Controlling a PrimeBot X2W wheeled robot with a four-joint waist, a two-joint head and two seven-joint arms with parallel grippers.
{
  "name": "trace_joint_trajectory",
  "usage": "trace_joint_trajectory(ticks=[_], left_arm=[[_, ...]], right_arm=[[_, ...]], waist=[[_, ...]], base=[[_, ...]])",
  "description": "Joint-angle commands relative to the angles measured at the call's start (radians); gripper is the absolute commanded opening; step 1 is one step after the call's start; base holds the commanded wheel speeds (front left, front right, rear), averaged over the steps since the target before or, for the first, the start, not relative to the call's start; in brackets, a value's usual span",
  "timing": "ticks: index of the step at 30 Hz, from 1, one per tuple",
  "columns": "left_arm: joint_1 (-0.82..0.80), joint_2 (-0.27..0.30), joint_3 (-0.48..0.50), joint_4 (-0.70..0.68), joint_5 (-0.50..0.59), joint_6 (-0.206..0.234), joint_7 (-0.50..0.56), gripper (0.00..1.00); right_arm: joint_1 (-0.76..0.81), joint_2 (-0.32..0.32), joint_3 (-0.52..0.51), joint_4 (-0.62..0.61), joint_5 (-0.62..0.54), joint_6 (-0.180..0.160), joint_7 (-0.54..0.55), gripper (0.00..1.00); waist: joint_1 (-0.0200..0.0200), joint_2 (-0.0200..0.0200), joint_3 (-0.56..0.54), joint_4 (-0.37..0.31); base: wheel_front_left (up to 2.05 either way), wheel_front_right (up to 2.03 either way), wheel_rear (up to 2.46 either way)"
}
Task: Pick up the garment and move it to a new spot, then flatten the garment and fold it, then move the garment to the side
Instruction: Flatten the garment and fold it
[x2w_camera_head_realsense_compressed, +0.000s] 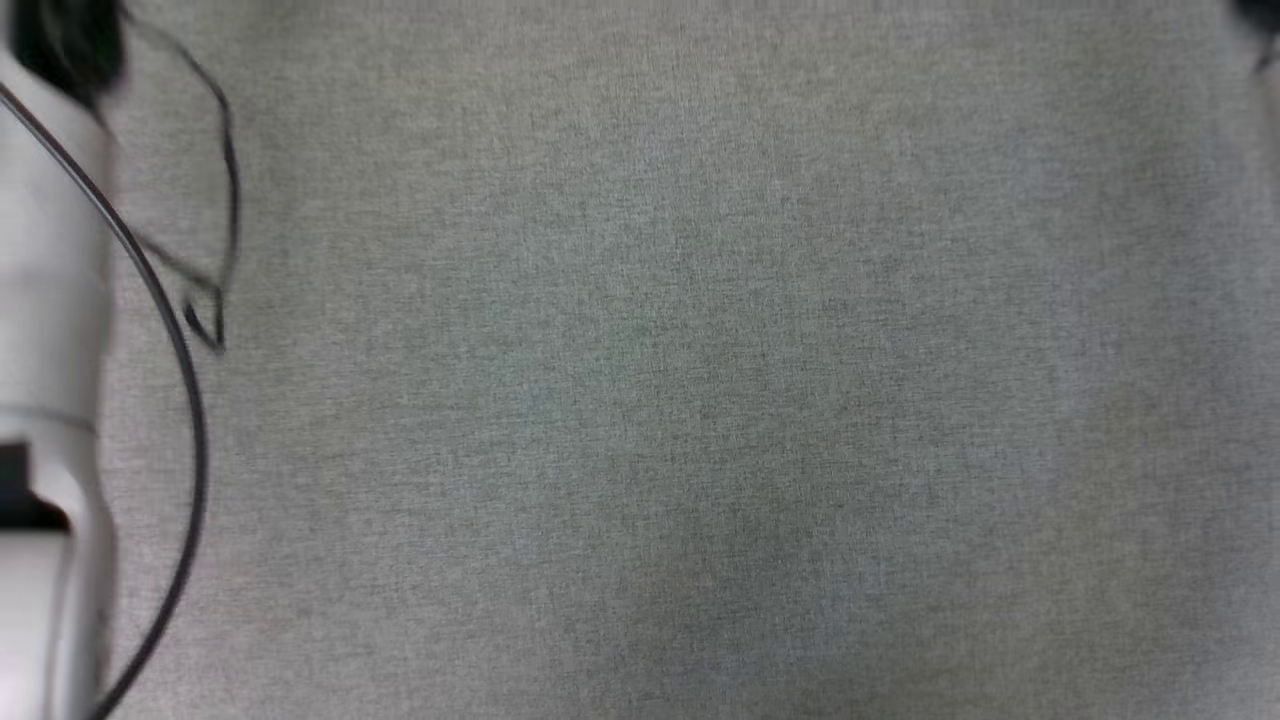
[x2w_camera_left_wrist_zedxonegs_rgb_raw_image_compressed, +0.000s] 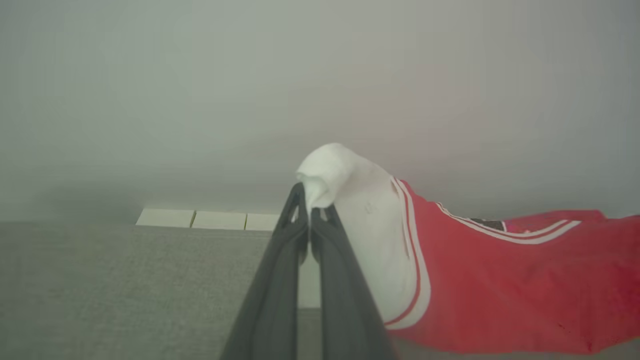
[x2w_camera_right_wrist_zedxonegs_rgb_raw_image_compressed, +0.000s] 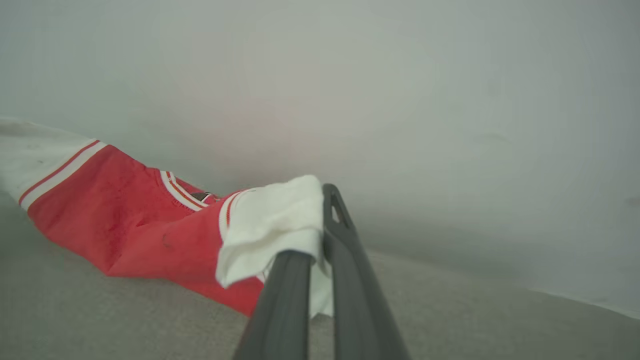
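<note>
The garment (x2w_camera_left_wrist_zedxonegs_rgb_raw_image_compressed: 500, 280) is a red jersey with white sleeves and red-white striped trim. It hangs stretched just above the grey table, its lower edge near the surface. My left gripper (x2w_camera_left_wrist_zedxonegs_rgb_raw_image_compressed: 307, 200) is shut on one white sleeve (x2w_camera_left_wrist_zedxonegs_rgb_raw_image_compressed: 370, 220), which bunches over the fingertips. In the right wrist view the garment (x2w_camera_right_wrist_zedxonegs_rgb_raw_image_compressed: 140, 220) runs off to the left. There my right gripper (x2w_camera_right_wrist_zedxonegs_rgb_raw_image_compressed: 320, 215) is shut on the other white sleeve (x2w_camera_right_wrist_zedxonegs_rgb_raw_image_compressed: 270, 220), which drapes over one finger. The chest lettering is hidden in the folds.
The head view looks down on the grey cloth-covered table (x2w_camera_head_realsense_compressed: 700, 400). My pale left forearm (x2w_camera_head_realsense_compressed: 45, 300) and its black cable (x2w_camera_head_realsense_compressed: 190, 400) run along the left edge. Pale floor tiles (x2w_camera_left_wrist_zedxonegs_rgb_raw_image_compressed: 200, 219) show past the table's far edge, under a plain wall.
</note>
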Motion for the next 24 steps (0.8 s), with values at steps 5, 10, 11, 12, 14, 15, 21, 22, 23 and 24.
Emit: trace_joint_trajectory(ticks=[5,10,11,12,14,15,21,22,23,24], left_arm=[[0.212,-0.027,0.018,0.029,-0.048,-0.038,-0.069,0.0],[0.4,-0.045,0.029,0.019,-0.082,-0.058,-0.14,0.0],[0.439,-0.044,0.027,0.015,-0.086,-0.059,-0.149,0.0],[0.473,-0.047,0.026,0.006,-0.094,-0.066,-0.153,0.0],[0.538,-0.041,0.022,-0.012,-0.091,-0.066,-0.168,0.0],[0.571,-0.043,0.021,-0.024,-0.096,-0.069,-0.174,0.0],[0.727,-0.024,0.025,-0.104,-0.101,-0.052,-0.191,0.0],[0.761,-0.019,0.026,-0.125,-0.105,-0.049,-0.189,0.0],[0.793,-0.014,0.028,-0.148,-0.11,-0.043,-0.186,0.0],[0.825,-0.01,0.029,-0.168,-0.112,-0.038,-0.179,0.0]], right_arm=[[0.205,-0.027,0.059,-0.051,0.093,-0.001,-0.051,0.0],[0.389,-0.065,0.084,-0.1,0.153,-0.001,-0.095,0.0],[0.429,-0.072,0.089,-0.113,0.165,-0.001,-0.101,0.0],[0.461,-0.082,0.09,-0.128,0.177,-0.001,-0.104,0.0],[0.534,-0.099,0.089,-0.156,0.194,-0.001,-0.113,0.0],[0.571,-0.106,0.082,-0.169,0.205,-0.001,-0.118,0.0],[0.736,-0.132,0.047,-0.238,0.225,-0.001,-0.126,0.0],[0.773,-0.135,0.038,-0.251,0.222,-0.001,-0.123,0.0],[0.808,-0.134,0.029,-0.267,0.222,-0.001,-0.121,0.0],[0.84,-0.132,0.018,-0.278,0.223,-0.001,-0.117,0.0]], waist=[[-0.0001,0.0,-0.078,0.014],[-0.0001,0.0,-0.159,0.025],[-0.0001,0.0,-0.177,0.027],[-0.0001,0.0,-0.189,0.03],[-0.0001,0.0,-0.219,0.035],[-0.0001,0.0,-0.232,0.039],[-0.0001,0.0,-0.299,0.046],[-0.0001,0.0,-0.312,0.048],[-0.0001,0.0,-0.325,0.049],[-0.0001,0.0,-0.338,0.05]], base=[[0.0,0.0,0.0],[0.0,0.0,0.0],[0.0,0.0,0.0],[0.0,0.0,0.0],[0.0,0.0,0.0],[0.0,0.0,0.0],[0.0,0.0,0.0],[0.0,0.0,0.0],[0.0,0.0,0.0],[0.0,0.0,0.0]])
